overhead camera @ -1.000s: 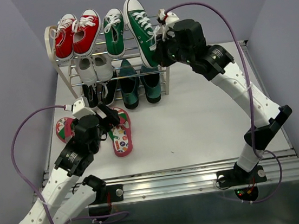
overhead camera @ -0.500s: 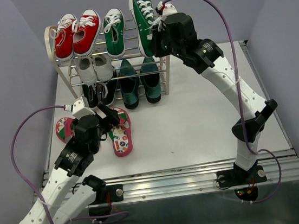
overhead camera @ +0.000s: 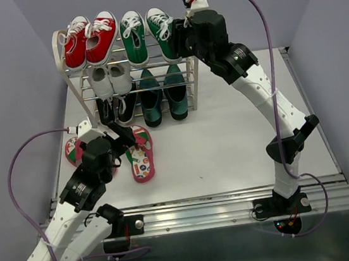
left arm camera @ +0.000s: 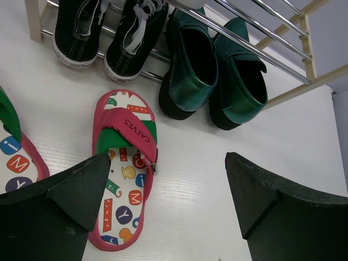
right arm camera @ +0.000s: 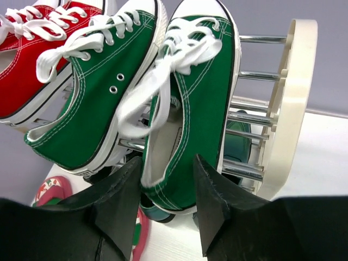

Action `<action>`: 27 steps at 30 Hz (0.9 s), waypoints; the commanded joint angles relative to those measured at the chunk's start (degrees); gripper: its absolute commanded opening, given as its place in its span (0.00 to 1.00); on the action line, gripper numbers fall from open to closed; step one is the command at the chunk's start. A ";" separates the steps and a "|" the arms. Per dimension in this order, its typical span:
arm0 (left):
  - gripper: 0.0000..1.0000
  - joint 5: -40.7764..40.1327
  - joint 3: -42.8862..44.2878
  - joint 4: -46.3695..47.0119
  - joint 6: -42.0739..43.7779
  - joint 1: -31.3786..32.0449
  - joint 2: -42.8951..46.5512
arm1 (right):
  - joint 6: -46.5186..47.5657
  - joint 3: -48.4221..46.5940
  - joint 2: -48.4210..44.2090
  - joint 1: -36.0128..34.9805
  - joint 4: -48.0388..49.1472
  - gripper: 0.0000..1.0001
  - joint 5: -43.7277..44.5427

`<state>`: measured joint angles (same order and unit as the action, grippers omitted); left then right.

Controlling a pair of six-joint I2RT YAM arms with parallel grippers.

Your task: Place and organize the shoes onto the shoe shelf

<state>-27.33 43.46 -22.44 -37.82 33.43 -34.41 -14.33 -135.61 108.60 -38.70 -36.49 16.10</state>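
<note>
The right end effector (right arm camera: pixel 167 217) is opening around the heel of a green sneaker (right arm camera: pixel 201 98), one finger on each side. That sneaker lies on the top tier of the shoe shelf (right arm camera: pixel 293 98), just beside its mate (right arm camera: pixel 103 92). The left end effector (left arm camera: pixel 168 217) hangs above the bench (overhead camera: pixel 225 130) with its fingers spread wide, gripping nothing. One flip-flop (left arm camera: pixel 125 163) lies below it.

The second flip-flop (left arm camera: pixel 13 157) is cut off at the wrist view's left edge and is partly hidden by the left arm from above. The sneaker's heel shows between the right fingers.

In all there are two green sneakers and two red sneakers (overhead camera: pixel 90 39) on top. Two white sneakers (overhead camera: pixel 110 80) sit on the middle tier. Two black sneakers (left arm camera: pixel 103 32) and two dark green loafers (left arm camera: pixel 190 65) are at the bottom. Two flip-flops are on the bench.
</note>
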 commanded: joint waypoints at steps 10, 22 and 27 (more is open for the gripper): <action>0.99 -7.64 0.75 -7.43 -6.90 0.32 -0.74 | 2.19 0.87 -1.10 0.11 7.39 0.71 -4.75; 0.99 -11.60 1.10 -21.95 -24.66 -0.55 -9.08 | 9.23 7.45 -9.01 0.11 8.01 1.00 -7.41; 0.99 -8.62 -1.27 -20.37 -25.72 -5.12 -13.21 | 10.28 16.94 -16.47 0.11 9.60 1.00 -1.88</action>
<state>-35.18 43.46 -41.80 -60.42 30.83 -45.95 -6.33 -122.15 98.41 -38.70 -31.55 9.28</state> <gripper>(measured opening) 0.989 0.995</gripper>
